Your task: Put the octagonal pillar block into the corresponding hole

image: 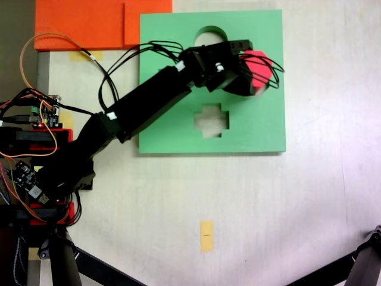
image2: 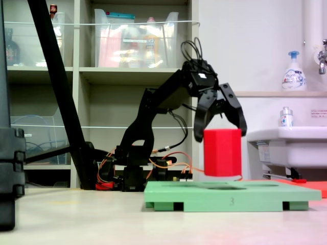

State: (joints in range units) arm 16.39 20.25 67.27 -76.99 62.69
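The red octagonal pillar block (image: 261, 64) (image2: 223, 153) hangs upright just above the green foam board (image: 256, 125) (image2: 230, 196), over its right part in a fixed view. My gripper (image: 256, 72) (image2: 220, 135) straddles the block's top, and its two fingers press on the upper edges, so it is shut on the block. The eight-sided cutout is hidden under the gripper and the block. The cross-shaped cutout (image: 212, 120) lies open near the board's middle. The round cutout (image: 208, 34) shows partly behind the arm.
Orange foam sheets (image: 89, 24) lie beside the board's top left corner. Circuit boards and wires (image: 36, 113) sit by the arm's base. A yellow tape mark (image: 206, 235) is on the table. Black stand legs (image: 366, 262) cross the lower corners. Shelves and a sink (image2: 286, 140) stand behind.
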